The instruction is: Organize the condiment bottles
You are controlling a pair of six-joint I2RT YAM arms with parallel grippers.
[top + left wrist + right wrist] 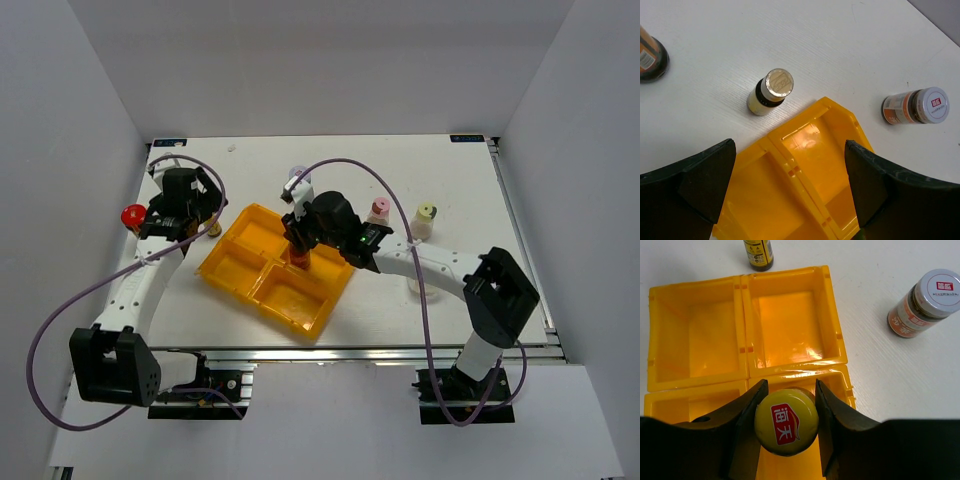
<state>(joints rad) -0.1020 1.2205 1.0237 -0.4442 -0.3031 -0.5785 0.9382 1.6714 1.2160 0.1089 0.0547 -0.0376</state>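
Observation:
My right gripper (300, 238) (789, 399) is shut on a yellow-capped bottle (786, 422) with a dark red body (300, 259), held upright in a compartment of the yellow tray (262, 290). My left gripper (197, 215) (790, 187) is open and empty above the tray's left corner (805, 150). A small gold-capped bottle (771, 91) (213, 230) (758, 252) stands just outside that corner. A silver-purple-capped jar (297, 176) (917, 106) (925, 302) stands behind the tray. A red-capped bottle (133, 215) is at the far left. Pink-capped (378, 211) and pale-green-capped (426, 214) bottles stand to the right.
The tray's other three compartments (785, 325) hold nothing. A pale object (420, 289) shows partly under my right arm. A dark orange-labelled bottle (650, 57) is at the left wrist view's upper left. White walls enclose the table on three sides.

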